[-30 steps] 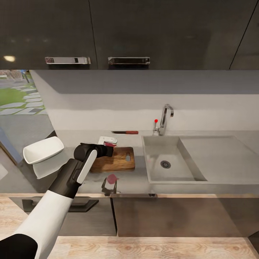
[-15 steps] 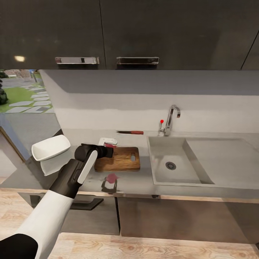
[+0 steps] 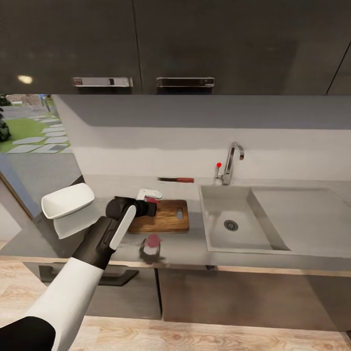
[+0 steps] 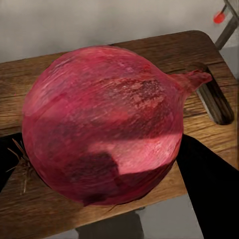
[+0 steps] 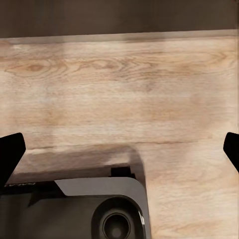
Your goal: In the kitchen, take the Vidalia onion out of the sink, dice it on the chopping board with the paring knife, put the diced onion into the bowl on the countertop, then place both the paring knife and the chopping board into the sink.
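My left gripper [image 3: 149, 207] is shut on the Vidalia onion [image 3: 151, 200], holding it just above the left end of the chopping board [image 3: 168, 217]. In the left wrist view the dark red onion [image 4: 102, 124] sits between the black fingers [image 4: 211, 184], over the board [image 4: 45, 79] and its handle slot. The paring knife [image 3: 175, 180] lies on the countertop [image 3: 185, 246] behind the board. The white bowl [image 3: 67, 200] stands at the counter's left end. The sink [image 3: 217, 241] is to the right. My right gripper [image 5: 119, 149] is open, low over the wood floor.
A chrome tap [image 3: 233, 161] with a red knob [image 3: 219, 165] stands behind the sink basin. A small flat white part of my left gripper shows by the board's back left corner. Black upper cabinets [image 3: 175, 44] hang overhead. The robot's base [image 5: 74, 209] lies below the right gripper.
The camera swung, so the whole scene slid rightward in the picture. My left arm has edged slightly rightward over the board, still holding the onion.
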Available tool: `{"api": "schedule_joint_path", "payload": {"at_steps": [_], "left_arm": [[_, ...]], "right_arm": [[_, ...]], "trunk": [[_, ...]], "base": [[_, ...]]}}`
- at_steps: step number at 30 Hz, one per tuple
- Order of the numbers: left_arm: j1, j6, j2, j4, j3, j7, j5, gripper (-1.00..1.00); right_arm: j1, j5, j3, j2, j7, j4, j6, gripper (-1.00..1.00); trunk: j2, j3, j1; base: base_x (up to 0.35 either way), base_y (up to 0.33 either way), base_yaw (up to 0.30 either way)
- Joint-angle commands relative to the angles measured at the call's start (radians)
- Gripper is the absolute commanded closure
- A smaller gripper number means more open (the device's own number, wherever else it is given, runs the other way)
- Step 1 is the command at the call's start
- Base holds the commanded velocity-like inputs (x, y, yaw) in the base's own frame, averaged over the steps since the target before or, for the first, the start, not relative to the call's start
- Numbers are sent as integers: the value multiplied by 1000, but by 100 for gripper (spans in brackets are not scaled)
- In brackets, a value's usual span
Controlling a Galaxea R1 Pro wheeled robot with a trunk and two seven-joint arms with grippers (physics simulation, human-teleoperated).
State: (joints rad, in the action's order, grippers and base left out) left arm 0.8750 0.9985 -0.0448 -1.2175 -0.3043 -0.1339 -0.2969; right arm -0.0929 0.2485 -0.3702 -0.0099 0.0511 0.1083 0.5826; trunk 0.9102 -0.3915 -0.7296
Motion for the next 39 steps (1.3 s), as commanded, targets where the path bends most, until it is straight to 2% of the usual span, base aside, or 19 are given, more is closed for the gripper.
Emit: {"api": "schedule_joint_path", "payload": {"at_steps": [1,39], "left_arm": [[1,3,-1,3,-1,-10,-10,100],[1,0,-3,59,0,-10,-10,100]], "right_arm": [[-1,5,-9,0,5,-1,4,-100],[-1,5,-7,1,4,-2,0,-100]], "trunk": [[1,-1,0],[1,-1,0]], "base": [[59,-69,0],[4,-4,0]]}}
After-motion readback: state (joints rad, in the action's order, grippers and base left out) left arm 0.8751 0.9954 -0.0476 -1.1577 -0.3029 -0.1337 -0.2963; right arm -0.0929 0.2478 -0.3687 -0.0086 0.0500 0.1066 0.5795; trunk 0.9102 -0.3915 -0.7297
